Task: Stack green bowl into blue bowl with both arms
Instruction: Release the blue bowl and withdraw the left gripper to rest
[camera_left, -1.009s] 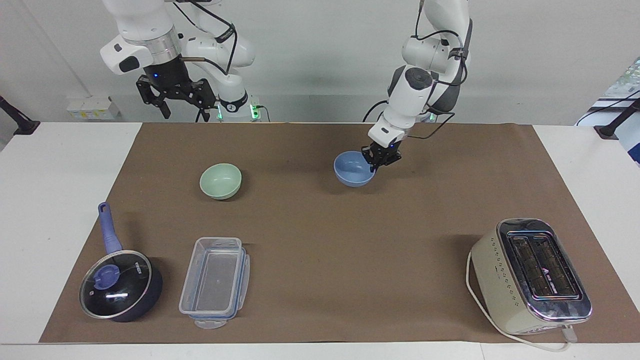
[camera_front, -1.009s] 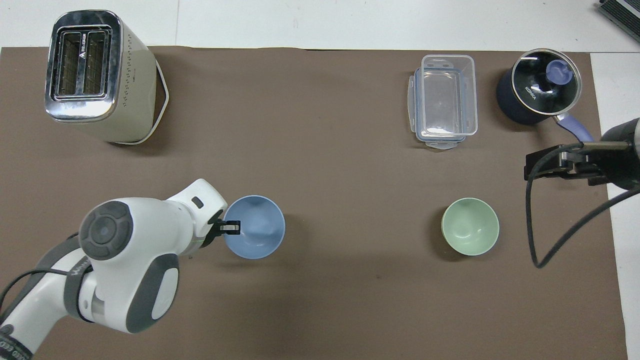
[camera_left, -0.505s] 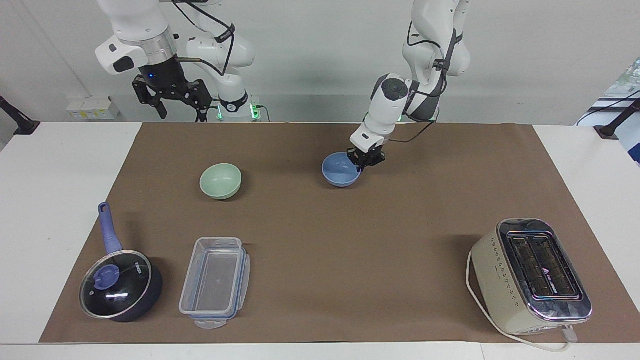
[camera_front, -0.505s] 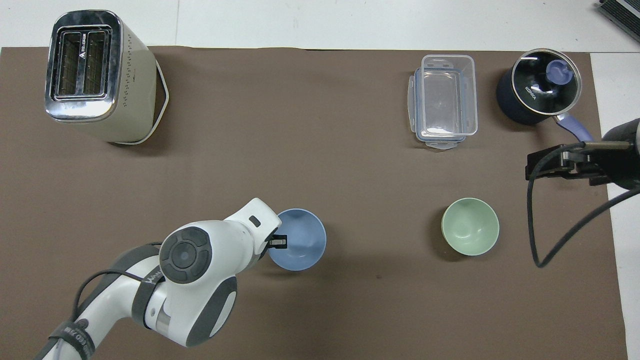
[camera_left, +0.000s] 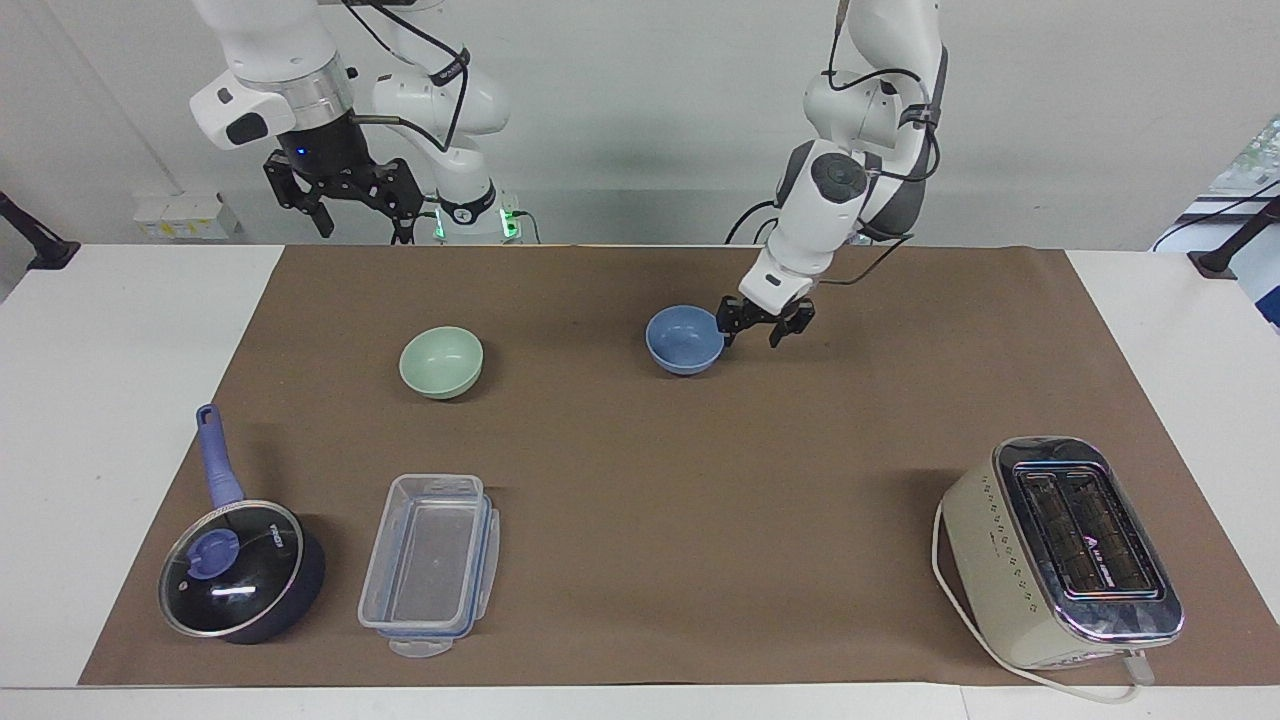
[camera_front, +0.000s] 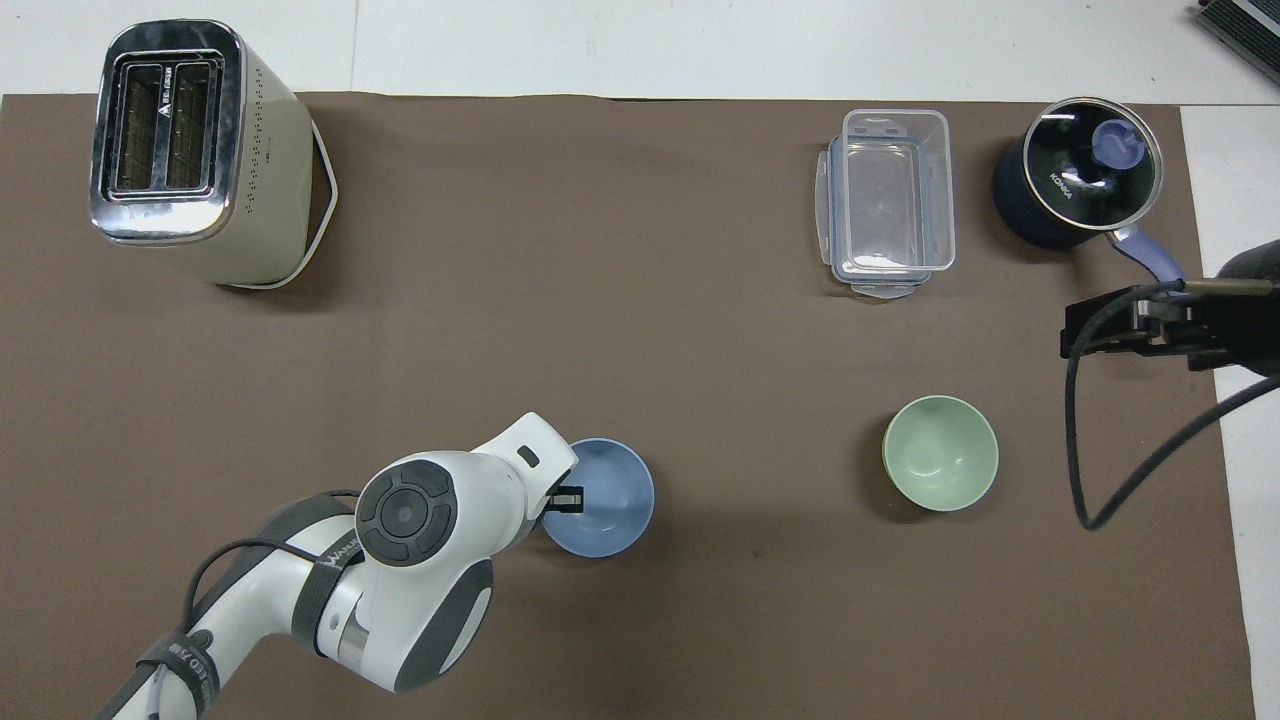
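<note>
Left tool (camera_left: 765, 332) spread, hanging just off blue bowl's (camera_left: 684, 340) 3 o'clock rim; risking clipping, skidding it. Right tool (camera_left: 345, 205) spread, waiting.

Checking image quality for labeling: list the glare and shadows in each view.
Facing view: a white streak glints on the dark pan's glass lid, bright reflections line the chrome-topped toaster, and a soft shadow lies beside the periwinkle-blue bowl. Overhead view: glare on the clear plastic container; the mint-green bowl casts a faint shadow.
</note>
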